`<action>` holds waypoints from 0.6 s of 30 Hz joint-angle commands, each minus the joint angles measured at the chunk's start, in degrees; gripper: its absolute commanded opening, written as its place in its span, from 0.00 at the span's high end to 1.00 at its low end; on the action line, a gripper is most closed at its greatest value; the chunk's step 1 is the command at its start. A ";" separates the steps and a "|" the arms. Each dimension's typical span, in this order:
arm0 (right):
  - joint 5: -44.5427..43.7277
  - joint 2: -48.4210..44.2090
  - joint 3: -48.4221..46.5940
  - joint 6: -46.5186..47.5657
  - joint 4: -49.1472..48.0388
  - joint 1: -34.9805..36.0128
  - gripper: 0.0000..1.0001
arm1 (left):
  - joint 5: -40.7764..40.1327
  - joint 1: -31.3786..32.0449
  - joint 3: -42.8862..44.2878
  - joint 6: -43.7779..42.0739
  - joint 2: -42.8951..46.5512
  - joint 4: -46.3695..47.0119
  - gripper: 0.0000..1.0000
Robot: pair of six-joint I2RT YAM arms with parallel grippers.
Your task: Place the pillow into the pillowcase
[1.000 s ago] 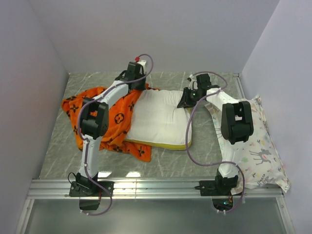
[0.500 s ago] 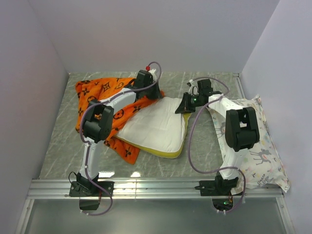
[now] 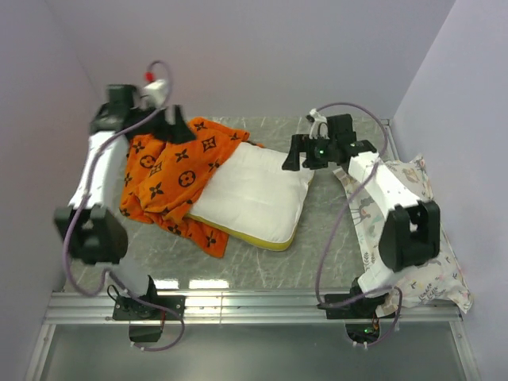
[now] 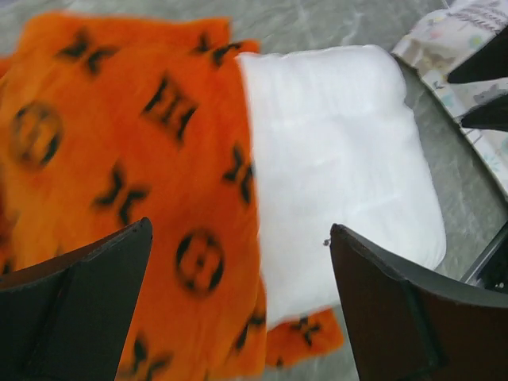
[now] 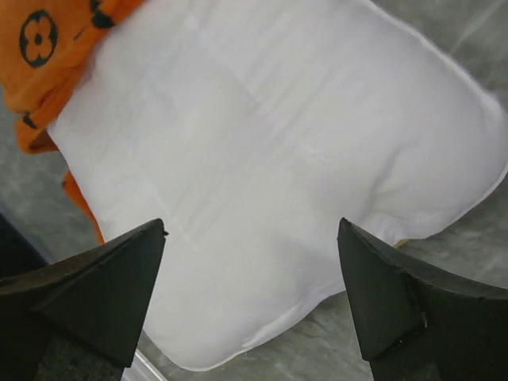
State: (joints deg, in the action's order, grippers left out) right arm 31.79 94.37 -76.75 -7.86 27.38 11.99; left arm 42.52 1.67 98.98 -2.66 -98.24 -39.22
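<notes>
The white pillow (image 3: 255, 194) lies mid-table at an angle, its yellow band along the near edge. Its left edge is overlapped by the orange pillowcase (image 3: 168, 178), which is crumpled to its left, and a bit of orange shows under the near corner. My left gripper (image 3: 175, 127) hangs open, high over the far left of the pillowcase. From the left wrist, the pillowcase (image 4: 119, 159) and the pillow (image 4: 341, 159) lie far below the left gripper (image 4: 238, 270). My right gripper (image 3: 290, 159) is open well above the pillow's far right corner. Its wrist view shows the pillow (image 5: 278, 159) between the spread right gripper (image 5: 250, 274).
A white cover printed with deer and plants (image 3: 413, 230) lies along the right wall under the right arm. Walls close in the left, back and right. A metal rail (image 3: 254, 305) runs along the near edge.
Both grippers have opened and let go. The left arm has swung up and to the far left. The pillowcase has dropped and spread to the left. The right gripper has lifted off the pillow's corner.
</notes>
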 commanded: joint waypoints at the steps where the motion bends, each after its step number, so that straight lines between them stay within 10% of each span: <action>1: -14.25 -9.37 0.80 10.57 1.11 12.50 0.04 | 7.47 -8.92 -9.31 -12.45 12.24 -10.52 0.01; 10: -36.26 -1.05 0.38 21.13 -2.51 43.71 0.01 | 13.12 -28.98 -21.79 -46.70 20.97 -37.73 0.01; 18: -44.70 13.81 -6.04 20.60 -4.17 49.00 0.00 | 9.24 -36.65 -31.03 -62.89 27.04 -39.35 0.01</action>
State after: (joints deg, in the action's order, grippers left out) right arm -5.67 106.74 -78.43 11.55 24.99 60.10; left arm 50.76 -34.39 69.10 -54.04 -75.29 -74.08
